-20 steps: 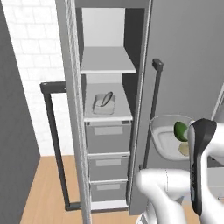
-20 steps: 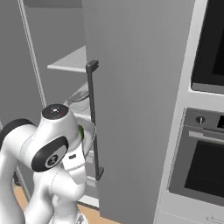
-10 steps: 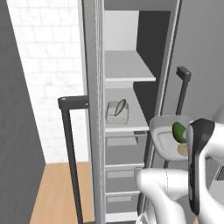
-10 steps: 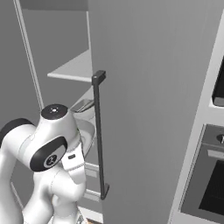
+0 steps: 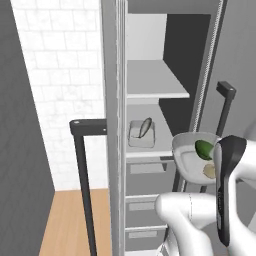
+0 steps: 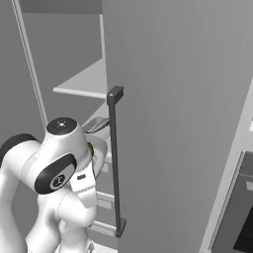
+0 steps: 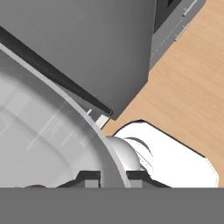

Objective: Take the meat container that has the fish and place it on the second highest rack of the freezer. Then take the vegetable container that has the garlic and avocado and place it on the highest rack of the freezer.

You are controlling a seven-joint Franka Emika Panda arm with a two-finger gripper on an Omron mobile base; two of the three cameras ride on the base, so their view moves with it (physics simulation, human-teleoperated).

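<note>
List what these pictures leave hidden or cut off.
- Claw: in the hand view its tips sit at the bowl rim, so the grip can't be confirmed.
- Garlic: partly behind the arm, left base view.
- Avocado: right base view shows a green sliver behind the arm.
- Freezer drawers: lower ones blocked by the arm.

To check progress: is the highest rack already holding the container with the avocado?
No, the highest rack is bare; the avocado sits beside the arm.

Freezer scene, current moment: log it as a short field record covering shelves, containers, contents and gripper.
freezer: door open
highest rack: bare
second highest rack: holds a tray with the fish
vegetable container: light bowl carried beside the arm, in front of the freezer, holding the avocado and the garlic
gripper: fingertips straddle the bowl's rim
</note>
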